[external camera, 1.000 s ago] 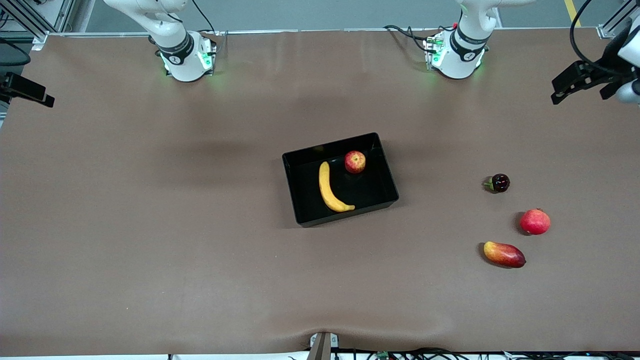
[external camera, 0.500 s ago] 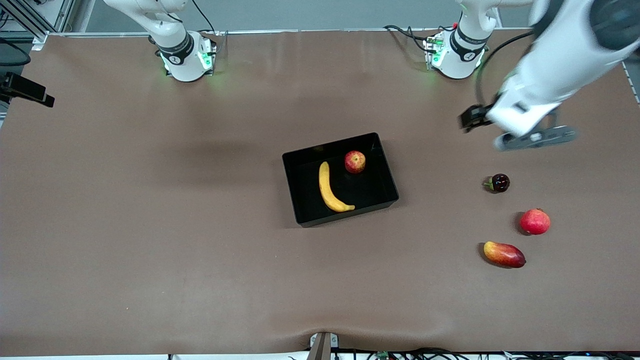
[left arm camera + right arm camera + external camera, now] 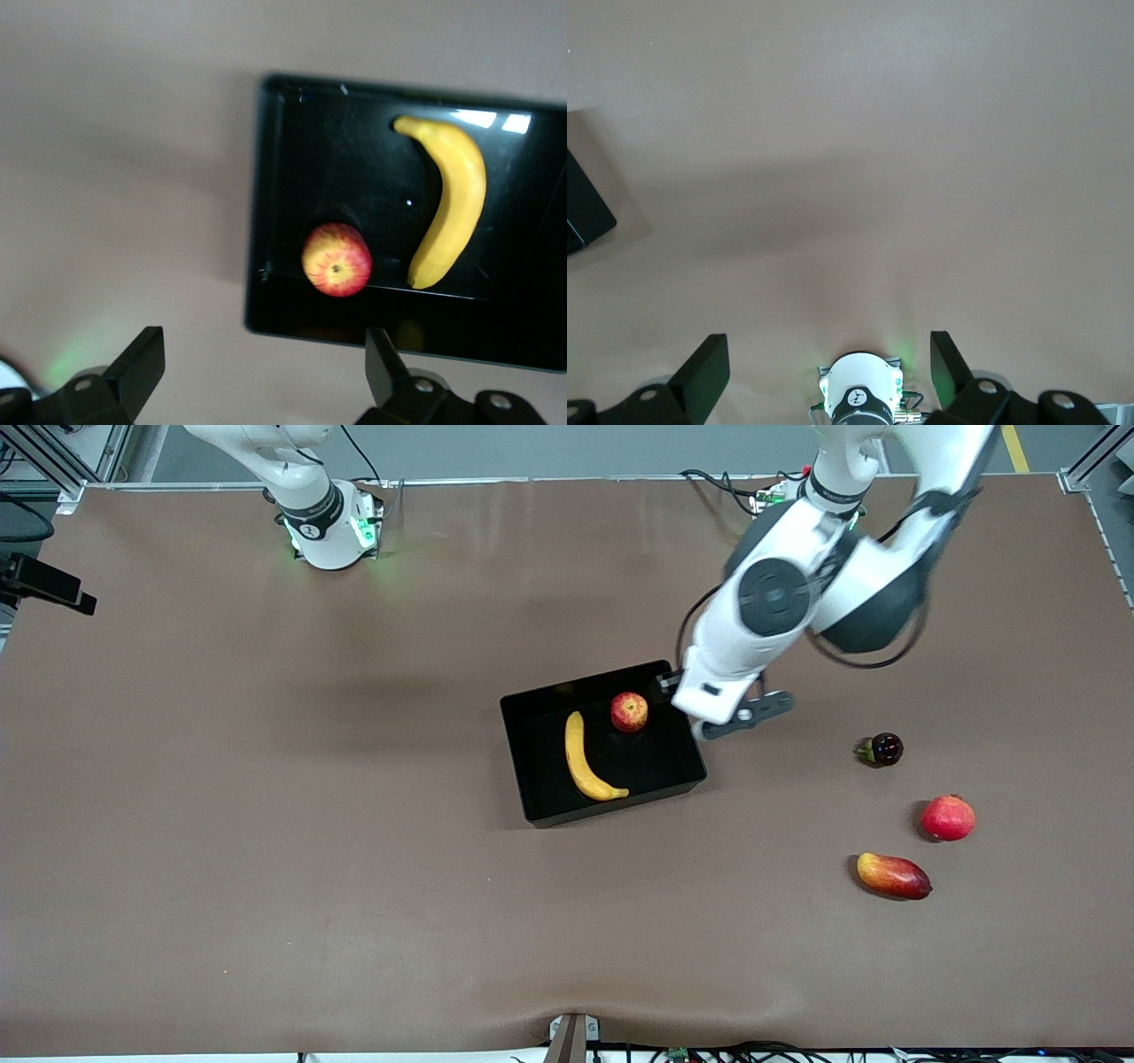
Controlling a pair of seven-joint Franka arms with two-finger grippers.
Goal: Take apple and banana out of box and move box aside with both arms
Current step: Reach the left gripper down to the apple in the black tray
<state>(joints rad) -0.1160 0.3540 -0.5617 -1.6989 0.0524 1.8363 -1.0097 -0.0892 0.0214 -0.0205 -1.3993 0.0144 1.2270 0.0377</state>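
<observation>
The black box sits mid-table. The yellow banana and the red apple lie inside it, apart from each other. My left gripper hangs open and empty over the box's wall at the left arm's end, by the corner nearest the apple. The left wrist view shows the box, the apple and the banana past my left gripper. My right gripper is open and empty above its own base; it is at the very edge of the front view and waits.
A small dark fruit, a red pomegranate and a red-and-orange mango lie on the brown mat toward the left arm's end. My right gripper juts in at the right arm's end.
My left arm has swung in from the left arm's end of the table to the box's wall. The fruits, the box and the right arm have not moved.
</observation>
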